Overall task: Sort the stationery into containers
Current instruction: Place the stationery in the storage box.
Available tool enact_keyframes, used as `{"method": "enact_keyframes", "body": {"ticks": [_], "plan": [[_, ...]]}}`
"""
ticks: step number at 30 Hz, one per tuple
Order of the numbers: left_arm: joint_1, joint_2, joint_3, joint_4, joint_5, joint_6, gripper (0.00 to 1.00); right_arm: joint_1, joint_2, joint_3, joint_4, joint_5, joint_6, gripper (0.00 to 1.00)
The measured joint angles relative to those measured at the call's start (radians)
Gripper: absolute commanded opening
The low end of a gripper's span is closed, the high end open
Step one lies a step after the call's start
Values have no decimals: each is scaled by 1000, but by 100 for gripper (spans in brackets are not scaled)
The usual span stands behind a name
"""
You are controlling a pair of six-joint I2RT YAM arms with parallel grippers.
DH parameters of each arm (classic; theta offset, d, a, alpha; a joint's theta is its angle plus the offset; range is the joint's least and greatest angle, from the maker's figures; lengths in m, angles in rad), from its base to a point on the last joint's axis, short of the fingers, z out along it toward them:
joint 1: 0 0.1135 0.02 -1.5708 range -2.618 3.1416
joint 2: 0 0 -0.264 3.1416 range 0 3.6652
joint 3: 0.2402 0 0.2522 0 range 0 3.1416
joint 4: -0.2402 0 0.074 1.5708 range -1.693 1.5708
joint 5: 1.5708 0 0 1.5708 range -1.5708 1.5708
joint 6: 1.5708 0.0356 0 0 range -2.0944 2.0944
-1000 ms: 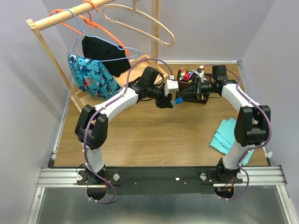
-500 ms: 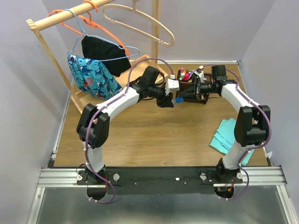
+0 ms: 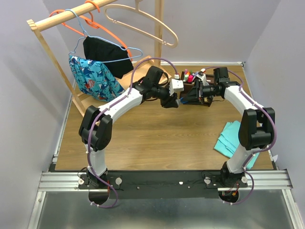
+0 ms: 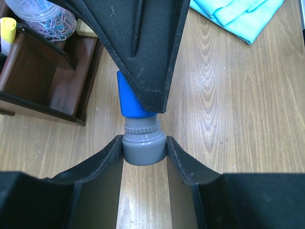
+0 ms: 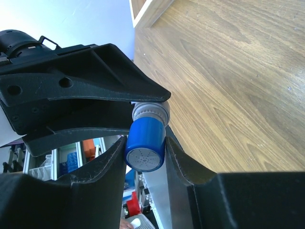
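Note:
A short stick with a grey knurled end and a blue cap hangs in the air in front of the dark brown organizer. My left gripper is shut on the grey end. My right gripper comes from the opposite side, both fingers around the blue cap. In the top view the two grippers meet at the stick. Coloured pens stand in the organizer. A clear cup of pastel clips, a yellow highlighter and a tan eraser sit in its compartments.
A folded teal cloth lies at the right, also seen as the cloth in the left wrist view. A wooden clothes rack with hangers and hung garments fills the back left, its pale base tray close behind the left arm.
The left arm carried the stick a little right, toward the organizer. The right gripper's fingers closed in around the blue cap.

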Motion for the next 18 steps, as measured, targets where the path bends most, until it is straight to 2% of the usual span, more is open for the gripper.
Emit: {"method": "enact_keyframes", "body": {"ticks": [14, 18], "plan": [[0, 0, -1, 0, 0, 5, 16, -3, -7, 0, 9, 10, 19, 47], [0, 0, -3, -1, 0, 6, 16, -14, -18, -8, 14, 16, 28, 44]]}}
